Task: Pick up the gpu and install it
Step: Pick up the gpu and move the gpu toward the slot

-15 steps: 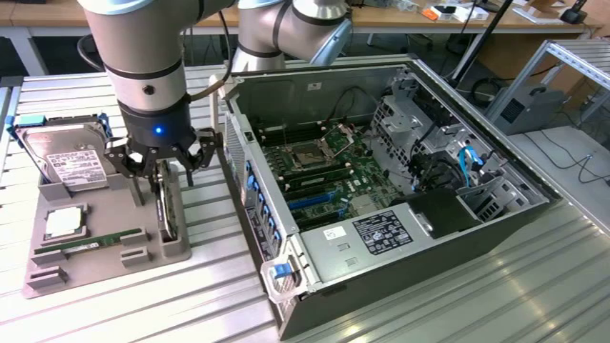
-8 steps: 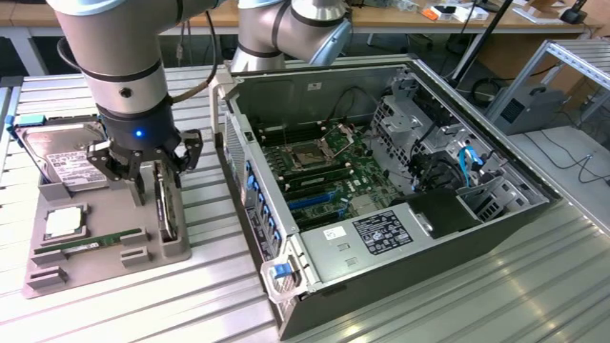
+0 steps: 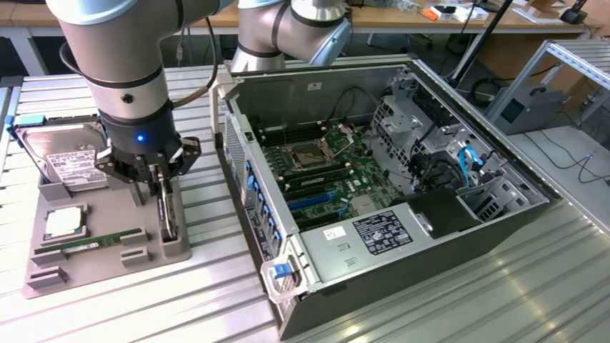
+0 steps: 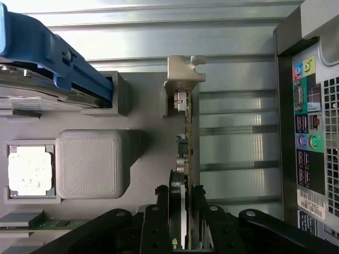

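gripper (image 4: pixel 186 191) astride upright gpu (image 4: pixel 188 135) in grey tray (image 3: pixel 100 266) | clamped or not: cannot tell | gpu partly hidden by gripper

Exterior camera sitting high, looking obliquely down over whole worktop (image 3: pixel 458 307): grey tray (image 3: pixel 91 271) toward exterior view's left, open computer case (image 3: pixel 381 179) toward right. Wrist camera looking straight down past claw (image 4: pixel 185 193), hovering very near tray. Both views sharing tray, gpu (image 3: pixel 168 211), hard drive (image 3: pixel 67 161), case's rear panel (image 4: pixel 310 132).
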{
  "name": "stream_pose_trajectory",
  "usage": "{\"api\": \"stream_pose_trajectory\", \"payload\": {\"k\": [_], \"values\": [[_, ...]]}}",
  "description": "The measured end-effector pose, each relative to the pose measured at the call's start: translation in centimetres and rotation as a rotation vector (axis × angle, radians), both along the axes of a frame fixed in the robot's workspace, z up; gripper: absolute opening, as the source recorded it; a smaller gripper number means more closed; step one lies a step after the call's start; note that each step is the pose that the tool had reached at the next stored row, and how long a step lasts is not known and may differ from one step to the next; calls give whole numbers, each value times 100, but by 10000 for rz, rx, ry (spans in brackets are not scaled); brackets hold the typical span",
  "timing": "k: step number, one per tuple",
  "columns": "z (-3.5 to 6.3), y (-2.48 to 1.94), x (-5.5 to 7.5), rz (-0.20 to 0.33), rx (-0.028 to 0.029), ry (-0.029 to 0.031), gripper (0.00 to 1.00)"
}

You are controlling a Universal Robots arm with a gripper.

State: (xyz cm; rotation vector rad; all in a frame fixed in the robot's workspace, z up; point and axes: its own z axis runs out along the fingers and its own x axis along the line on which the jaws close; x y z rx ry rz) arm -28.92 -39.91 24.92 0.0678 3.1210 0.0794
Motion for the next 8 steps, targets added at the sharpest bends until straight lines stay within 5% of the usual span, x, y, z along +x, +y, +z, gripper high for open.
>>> {"api": "stream_pose_trajectory", "payload": {"k": [1,8], "values": [[0,0,0,0,0,0,27],[0,0,0,0,1,0,27]]}}
